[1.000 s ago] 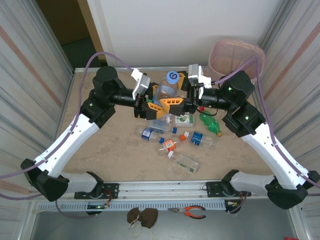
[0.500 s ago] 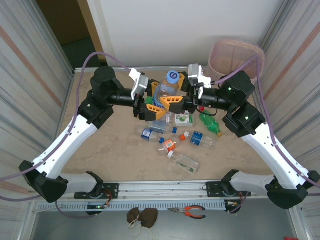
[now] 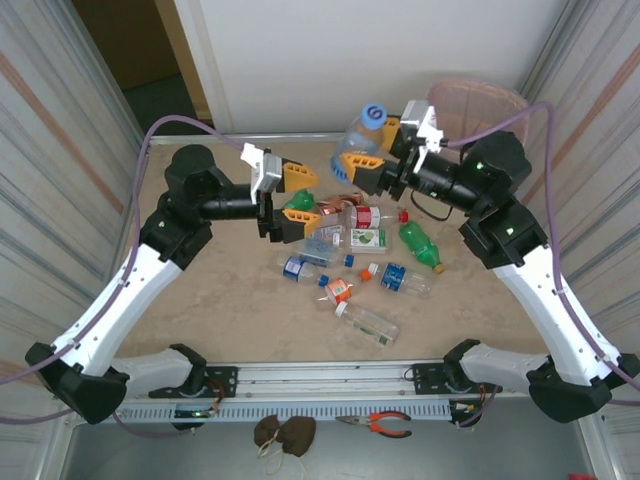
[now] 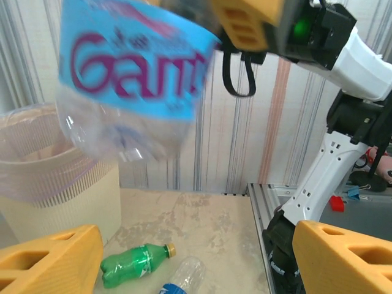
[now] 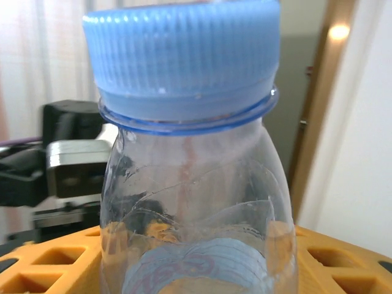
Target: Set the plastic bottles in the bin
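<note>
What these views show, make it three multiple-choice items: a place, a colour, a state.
1. The bin stands: A) at the far right B) at the near left C) at table centre.
2. The lifted bottle has a cap that is: A) red B) blue C) green.
3. The left gripper is: A) shut on a bottle B) open, empty C) inside the bin.
Key: 1 A, it sits beyond the right arm; 2 B, blue cap in the right wrist view; 3 B, yellow fingers apart, nothing gripped.
</note>
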Robot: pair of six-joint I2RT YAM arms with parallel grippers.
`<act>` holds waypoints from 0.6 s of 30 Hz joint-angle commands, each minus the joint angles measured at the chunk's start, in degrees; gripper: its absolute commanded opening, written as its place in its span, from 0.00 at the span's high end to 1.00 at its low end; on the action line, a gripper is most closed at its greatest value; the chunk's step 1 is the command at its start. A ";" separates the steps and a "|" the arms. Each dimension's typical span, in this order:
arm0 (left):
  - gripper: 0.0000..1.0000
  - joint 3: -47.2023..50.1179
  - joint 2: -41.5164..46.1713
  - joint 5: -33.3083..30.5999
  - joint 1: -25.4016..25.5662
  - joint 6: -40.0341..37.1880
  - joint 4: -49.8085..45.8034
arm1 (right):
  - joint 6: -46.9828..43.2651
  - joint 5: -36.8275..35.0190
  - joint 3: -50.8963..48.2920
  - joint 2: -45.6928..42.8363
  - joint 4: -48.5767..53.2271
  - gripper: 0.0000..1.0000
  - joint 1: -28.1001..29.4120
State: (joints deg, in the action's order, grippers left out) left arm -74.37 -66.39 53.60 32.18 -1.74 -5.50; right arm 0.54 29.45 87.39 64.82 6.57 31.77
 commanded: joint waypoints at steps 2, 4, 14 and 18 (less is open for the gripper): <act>0.19 1.20 1.96 -1.72 -0.45 -1.16 -1.50 | 5.16 -5.26 4.12 1.65 1.75 0.43 -7.09; 0.19 1.46 2.30 -2.05 -0.45 -1.25 -1.99 | 7.51 -7.17 5.21 3.17 3.28 0.44 -11.04; 0.19 2.54 4.60 -3.37 -0.54 -2.27 -4.40 | 17.18 -13.25 13.36 14.57 13.11 0.50 -28.09; 0.19 3.08 5.61 -4.19 -0.55 -2.49 -5.09 | 18.52 -15.24 18.03 20.81 18.12 0.49 -32.52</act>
State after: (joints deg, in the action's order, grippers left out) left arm -72.18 -62.59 50.43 32.18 -3.05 -9.50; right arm 16.14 16.80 101.86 83.18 20.01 1.41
